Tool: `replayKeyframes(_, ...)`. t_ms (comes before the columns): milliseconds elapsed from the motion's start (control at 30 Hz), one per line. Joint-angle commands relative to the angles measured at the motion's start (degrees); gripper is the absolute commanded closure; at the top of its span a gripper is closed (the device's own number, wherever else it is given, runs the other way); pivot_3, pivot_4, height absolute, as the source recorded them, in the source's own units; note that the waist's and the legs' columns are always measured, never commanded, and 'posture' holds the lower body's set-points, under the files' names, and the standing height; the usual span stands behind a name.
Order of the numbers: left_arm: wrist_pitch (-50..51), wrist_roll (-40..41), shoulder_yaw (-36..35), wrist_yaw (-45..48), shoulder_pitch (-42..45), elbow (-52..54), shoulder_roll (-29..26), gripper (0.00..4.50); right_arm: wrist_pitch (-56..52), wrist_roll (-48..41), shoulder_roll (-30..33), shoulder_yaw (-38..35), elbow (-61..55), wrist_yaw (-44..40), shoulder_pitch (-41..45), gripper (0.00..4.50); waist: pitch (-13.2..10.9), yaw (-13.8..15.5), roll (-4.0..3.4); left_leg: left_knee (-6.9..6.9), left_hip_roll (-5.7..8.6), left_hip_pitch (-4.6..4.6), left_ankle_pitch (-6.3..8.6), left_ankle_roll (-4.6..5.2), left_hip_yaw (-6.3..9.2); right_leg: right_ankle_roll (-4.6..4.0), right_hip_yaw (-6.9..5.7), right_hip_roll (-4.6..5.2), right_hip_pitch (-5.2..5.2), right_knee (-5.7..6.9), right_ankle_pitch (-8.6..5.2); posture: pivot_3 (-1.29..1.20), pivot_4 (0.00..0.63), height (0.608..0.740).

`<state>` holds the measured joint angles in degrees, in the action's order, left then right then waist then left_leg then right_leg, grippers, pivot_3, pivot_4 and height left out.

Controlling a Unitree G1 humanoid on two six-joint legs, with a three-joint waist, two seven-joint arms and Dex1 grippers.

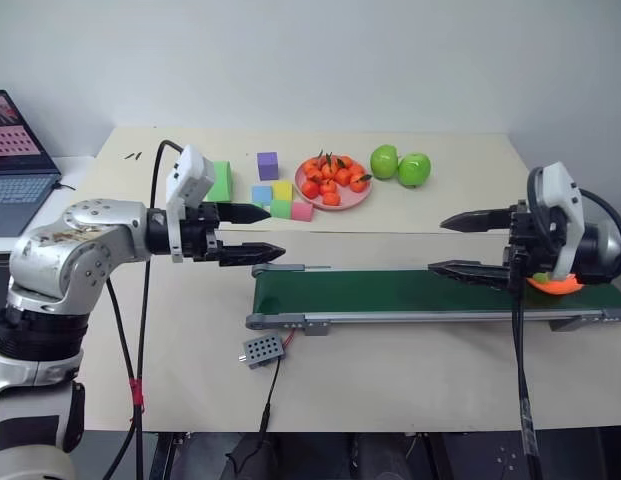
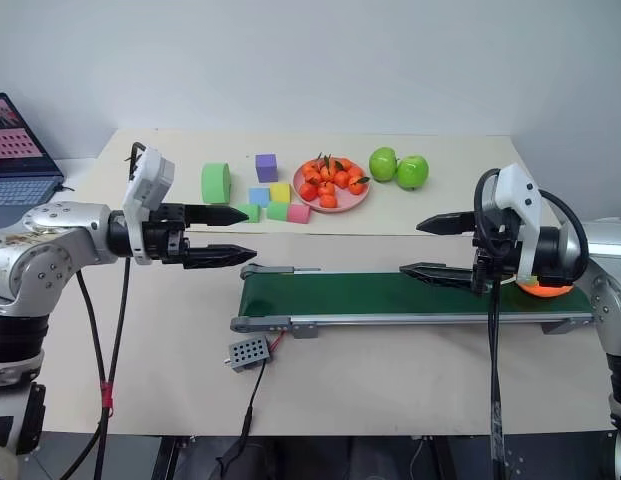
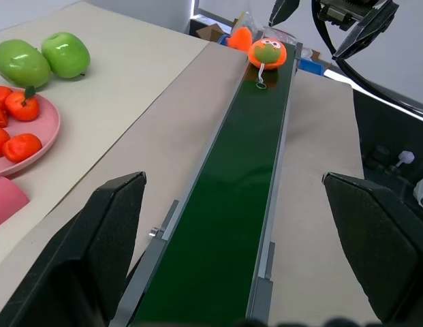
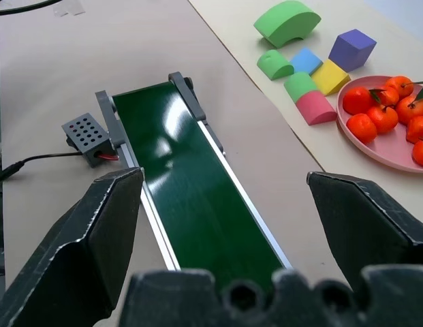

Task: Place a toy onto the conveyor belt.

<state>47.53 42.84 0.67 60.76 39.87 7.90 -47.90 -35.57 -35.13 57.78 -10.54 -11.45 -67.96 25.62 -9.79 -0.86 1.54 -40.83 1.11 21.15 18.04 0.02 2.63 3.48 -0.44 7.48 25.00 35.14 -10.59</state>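
The orange toy [image 1: 555, 285] rests on the right end of the dark-green conveyor belt [image 1: 390, 290], half hidden behind my right hand. In the left wrist view the toy [image 3: 267, 52] lies at the belt's far end, green leaf showing. My right gripper [image 1: 436, 245] hovers open over the right part of the belt, pointing left, with nothing between its fingers and the toy behind it. My left gripper [image 1: 275, 232] stands open just above and beyond the belt's left end, pointing right and holding nothing.
At the back of the table stand a pink plate of small orange fruits [image 1: 333, 182], two green apples [image 1: 400, 166] and coloured foam blocks [image 1: 275, 195]. A grey perforated box [image 1: 262, 349] with a wire lies before the belt's left end. A laptop [image 1: 15, 165] sits far left.
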Motion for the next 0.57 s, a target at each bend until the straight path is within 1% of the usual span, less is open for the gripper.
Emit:
replayKeyframes(33, 0.67, 1.07, -3.09, -0.1, 2.38, -0.18, 0.23, 0.06, -0.22, -1.67, -0.17, -1.49, -1.77, 0.36, 1.1, 0.0, 0.0, -0.01, 0.0, 0.0, 0.0, 0.0, 0.0, 0.0, 0.0, 0.0, 0.0, 0.0, 0.0, 0.0, 0.0, 0.0, 0.15, 0.738)
replayKeyframes(567, 3.07, 0.78, -5.55, -0.2, 2.98, 0.33, -0.26, 0.06, 0.93, -0.68, -3.34, 0.19, -0.52, 0.56, 2.64, 0.0, 0.0, -0.01, 0.0, 0.0, 0.0, 0.0, 0.0, 0.0, 0.0, 0.0, 0.0, 0.0, 0.0, 0.0, 0.0, 0.0, 0.15, 0.738)
